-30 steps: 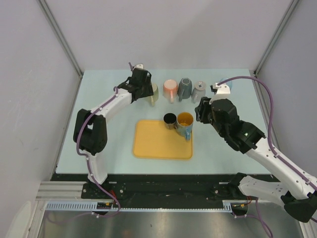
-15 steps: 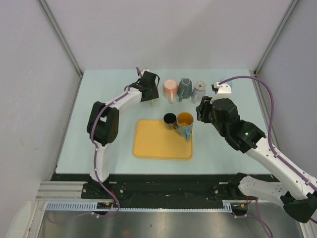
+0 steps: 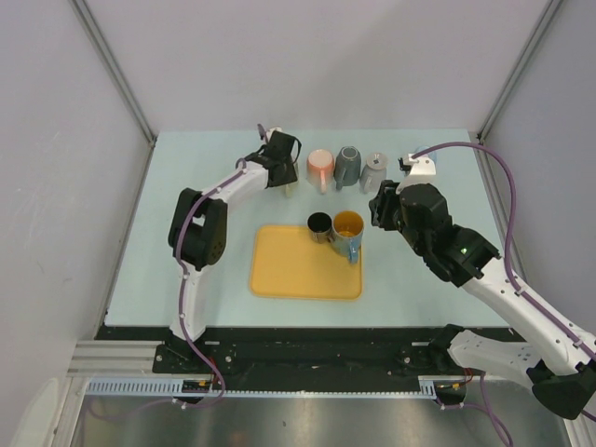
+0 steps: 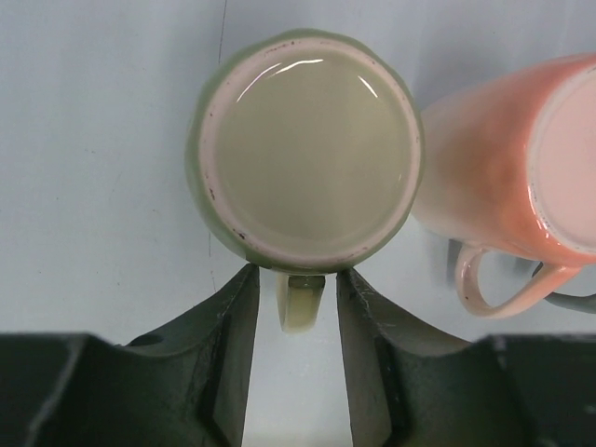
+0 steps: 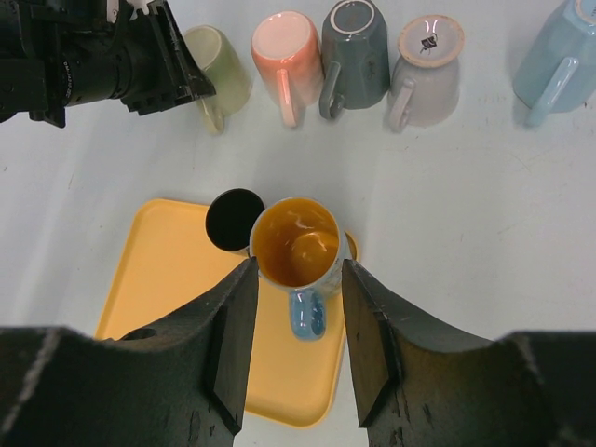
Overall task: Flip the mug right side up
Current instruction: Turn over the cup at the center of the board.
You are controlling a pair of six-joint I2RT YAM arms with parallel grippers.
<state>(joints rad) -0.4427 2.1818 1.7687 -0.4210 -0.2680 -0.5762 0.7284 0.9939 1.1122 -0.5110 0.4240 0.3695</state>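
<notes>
Five mugs are standing in a row along the far side of the table (image 3: 186,186). The green mug (image 4: 307,149), the one you are after, is sitting at the left end of that row, at about 11 o'clock from the yellow tray (image 3: 289,270) in the top view. It is resting bottom up, its glazed base facing the left wrist camera.

Your left gripper (image 4: 295,275) is hanging right over it, partly open and gripping nothing. The mug's handle (image 4: 300,303) is pointing to 6 o'clock in the wrist view and lying in the gap between the two fingers (image 4: 233,317), with a thin strip of table showing on either side of it. Whether the fingertips are touching the mug's wall, I cannot tell.

The pink mug (image 4: 484,186) is sitting just beside the green one at its 3 o'clock. The dark grey mug (image 5: 358,42), the pale grey mug (image 5: 428,60) and the light blue mug (image 5: 563,51) are following on in that direction.

Your right gripper (image 5: 296,270) is hovering well above the tray, about half open and empty. Under it, a black mug (image 5: 233,219) and a blue mug (image 5: 293,244) with an orange inside are standing mouth up, touching each other, at the tray's far right corner.
</notes>
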